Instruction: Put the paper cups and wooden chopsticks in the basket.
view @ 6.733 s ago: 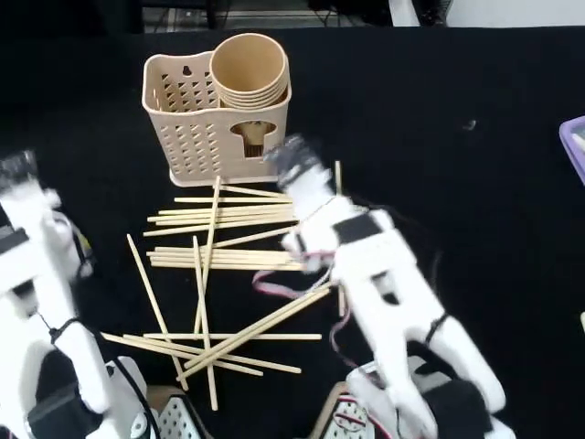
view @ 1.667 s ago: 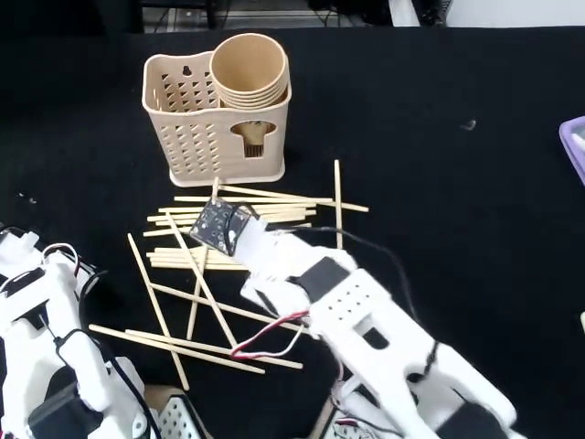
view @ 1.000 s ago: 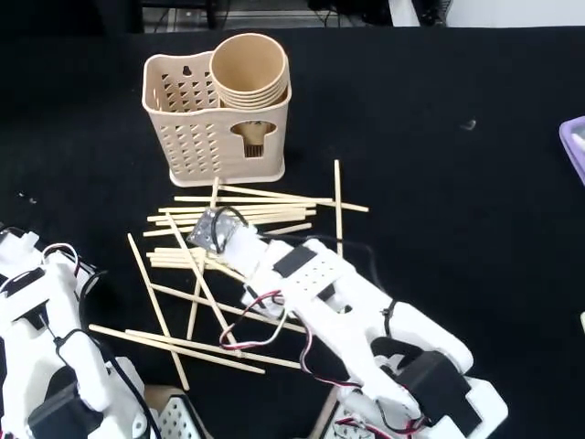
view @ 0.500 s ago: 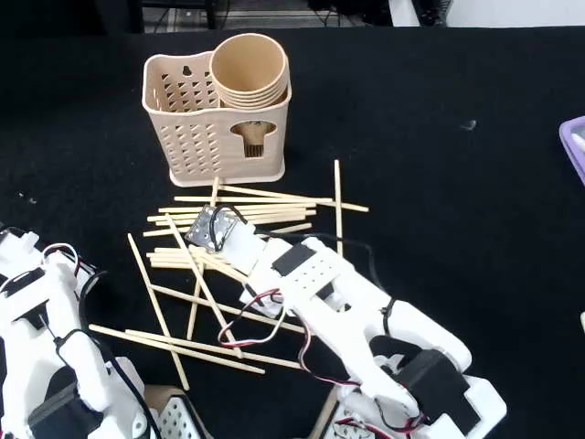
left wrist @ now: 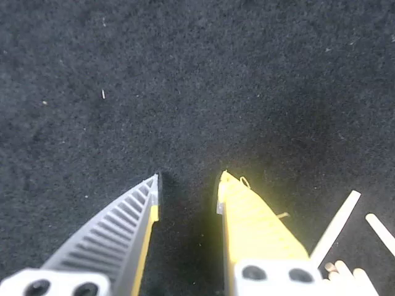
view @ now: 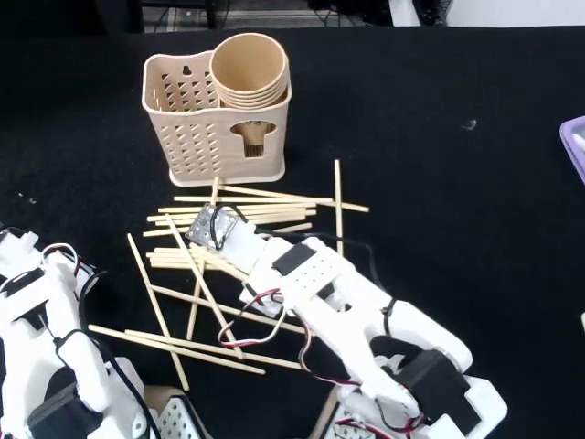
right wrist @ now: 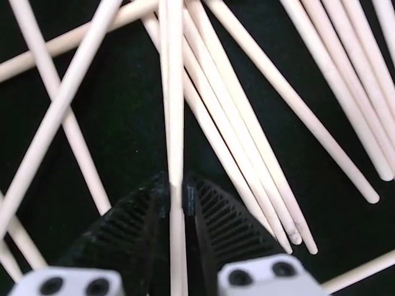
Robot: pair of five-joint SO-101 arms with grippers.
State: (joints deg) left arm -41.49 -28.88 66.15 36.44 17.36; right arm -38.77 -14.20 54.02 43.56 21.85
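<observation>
The right gripper (right wrist: 176, 191) clamps its black ridged fingers (right wrist: 213, 209) on one thin pale wooden chopstick (right wrist: 173, 92), with more chopsticks (right wrist: 247, 123) fanned just beyond the tips. The left gripper (left wrist: 187, 185) has its fingers apart above black cloth (left wrist: 185, 74).

Pale tan chopsticks (view: 247, 212) are standing out against the black table (view: 439, 201). The beige basket (view: 196, 137) is showing rows of holes.

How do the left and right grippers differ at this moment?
The left gripper is open with nothing in it; the right gripper is shut on a wooden chopstick. The left gripper sits above bare black cloth, the right gripper above the scattered chopstick pile. Both point down toward the cloth.
</observation>
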